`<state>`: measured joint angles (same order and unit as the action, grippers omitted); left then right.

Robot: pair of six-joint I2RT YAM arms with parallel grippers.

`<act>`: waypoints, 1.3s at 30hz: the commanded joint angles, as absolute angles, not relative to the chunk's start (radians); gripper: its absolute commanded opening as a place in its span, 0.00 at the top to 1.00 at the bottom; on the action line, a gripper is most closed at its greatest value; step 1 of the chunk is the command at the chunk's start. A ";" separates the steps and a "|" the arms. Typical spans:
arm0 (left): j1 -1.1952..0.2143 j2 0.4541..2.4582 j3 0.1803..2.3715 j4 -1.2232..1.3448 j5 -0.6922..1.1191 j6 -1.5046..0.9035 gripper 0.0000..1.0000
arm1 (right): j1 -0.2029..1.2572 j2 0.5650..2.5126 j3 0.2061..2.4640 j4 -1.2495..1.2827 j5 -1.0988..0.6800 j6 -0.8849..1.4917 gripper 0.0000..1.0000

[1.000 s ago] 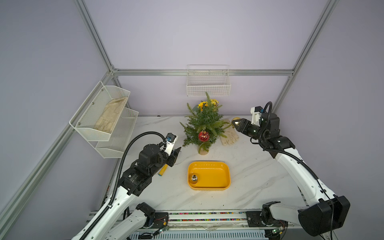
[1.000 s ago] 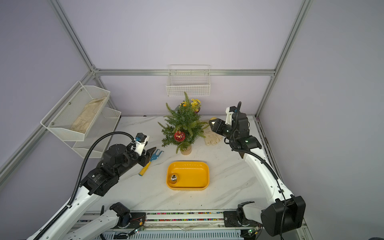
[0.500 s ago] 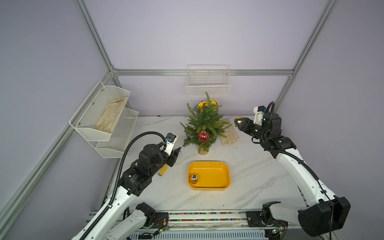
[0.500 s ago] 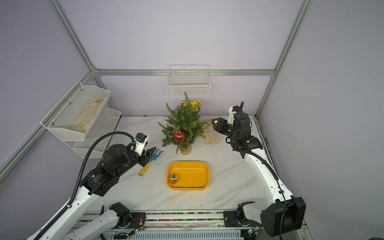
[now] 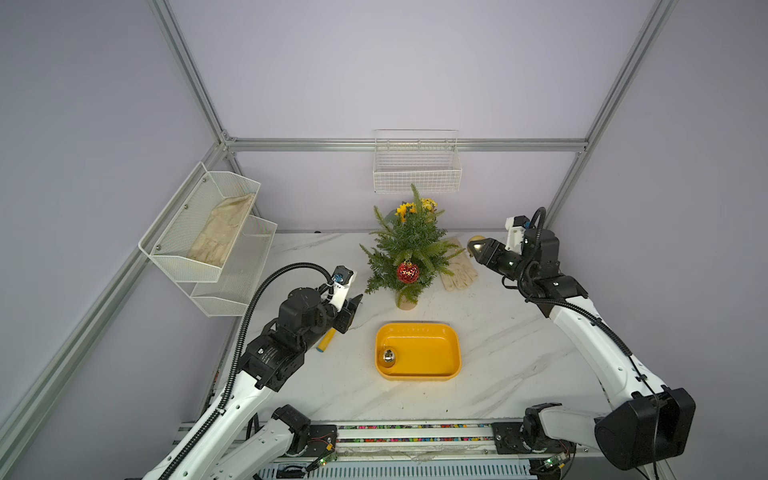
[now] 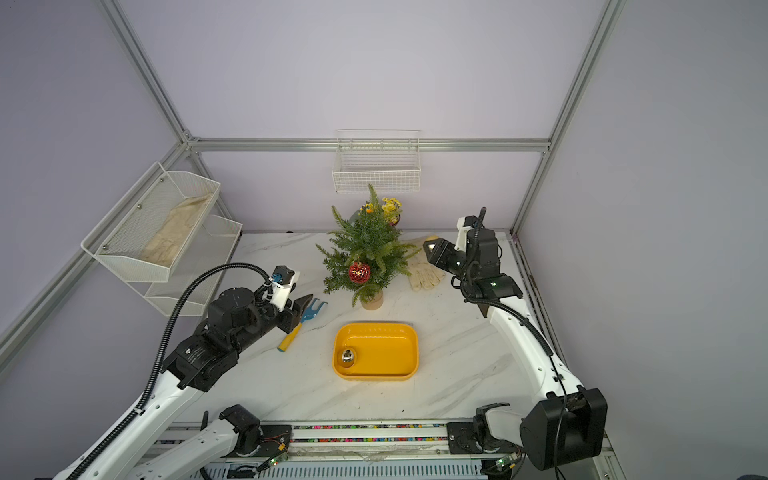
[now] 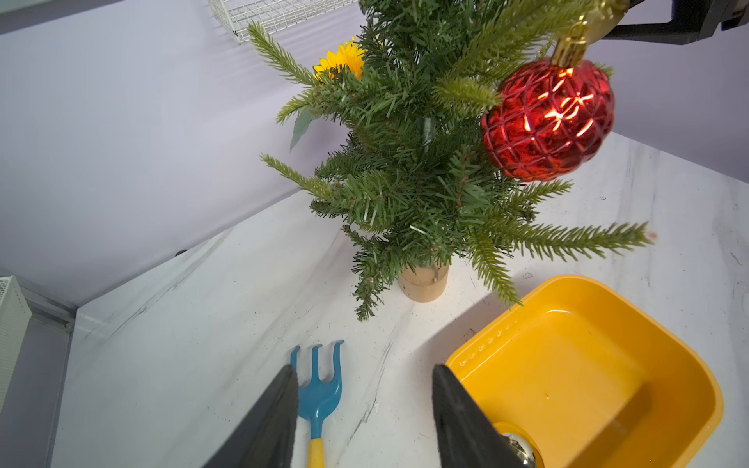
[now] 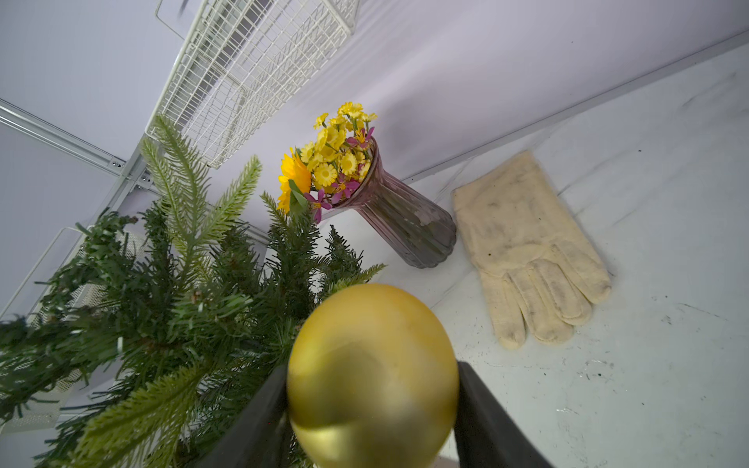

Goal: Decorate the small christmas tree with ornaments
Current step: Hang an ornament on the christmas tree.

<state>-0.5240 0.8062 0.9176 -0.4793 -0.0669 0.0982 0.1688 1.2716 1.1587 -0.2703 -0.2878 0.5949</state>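
The small christmas tree (image 5: pixel 409 253) (image 6: pixel 368 253) (image 7: pixel 417 162) (image 8: pixel 162 304) stands upright at the back middle of the table. A red ornament (image 5: pixel 408 272) (image 6: pixel 359 272) (image 7: pixel 547 119) hangs on its front. My right gripper (image 5: pixel 478 249) (image 6: pixel 434 249) (image 8: pixel 371 366) is in the air just right of the tree, shut on a matte gold ornament (image 5: pixel 475 242) (image 8: pixel 373 372). A shiny silver ornament (image 5: pixel 388 356) (image 6: pixel 347 356) (image 7: pixel 521 449) lies in the yellow tray (image 5: pixel 440 372) (image 7: pixel 689 385). My left gripper (image 5: pixel 353 305) (image 6: pixel 305 303) (image 7: pixel 364 368) is open and empty, left of the tray.
A blue hand rake with a yellow handle (image 6: pixel 305 318) (image 7: pixel 320 389) lies under my left gripper. A cream glove (image 5: pixel 459 270) (image 8: pixel 527 251) lies right of the tree. A vase of yellow flowers (image 8: pixel 405 219) stands behind it. A wire basket (image 5: pixel 417 166) hangs on the back wall, and mesh shelves (image 5: pixel 208 232) on the left wall.
My right gripper with the gold ornament has barely shifted beside the tree. The left arm has not moved.
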 commanded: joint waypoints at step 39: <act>-0.523 0.825 0.885 -0.455 -0.035 0.082 0.48 | 0.161 1.175 1.112 -0.292 -0.265 0.604 0.32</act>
<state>-0.5240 0.8154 0.9176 -0.4793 -0.0570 0.0917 0.1635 1.2072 1.1244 -0.2577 -0.2852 0.6178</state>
